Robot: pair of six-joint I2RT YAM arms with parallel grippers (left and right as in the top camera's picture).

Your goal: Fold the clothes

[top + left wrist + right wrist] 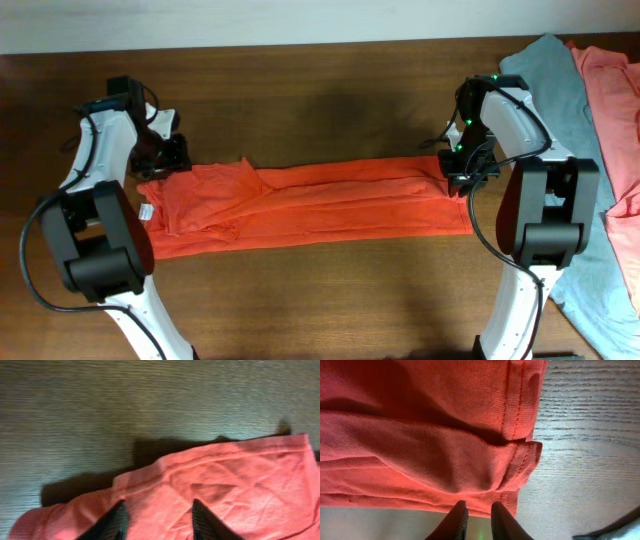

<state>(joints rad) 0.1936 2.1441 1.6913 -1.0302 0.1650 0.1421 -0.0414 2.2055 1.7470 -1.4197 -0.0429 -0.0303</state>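
Cloth spans the middle of the wooden table [320, 290]: the orange-red T-shirt [310, 205] lies as a long, low band running from one arm to the other, wrinkled and doubled over itself along its length. A small white tag [147, 212] shows near its left end.

The left gripper [170, 155] sits at the upper left corner of that band, right over the edge of the fabric. In the left wrist view its two dark fingers [117, 522] are about half open. The shirt lies between and beyond them, its seamed edge running across the frame with bare table past it. No cloth is visibly pinched there.

The right gripper [462, 165] stands at the band's upper right corner. In the right wrist view its fingers [456, 522] are drawn close together with only a narrow gap, their tips at the lower edge of the shirt. The fabric is folded there into a thick roll ending in a stitched hem [520, 410]. Whether any cloth is caught between the tips cannot be told.

Well apart from the band, at the table's far right, a grey T-shirt [545, 75] lies spread flat behind the right arm. A salmon-pink T-shirt [615, 100] lies just beside it, overlapping its right side, and runs off the frame.
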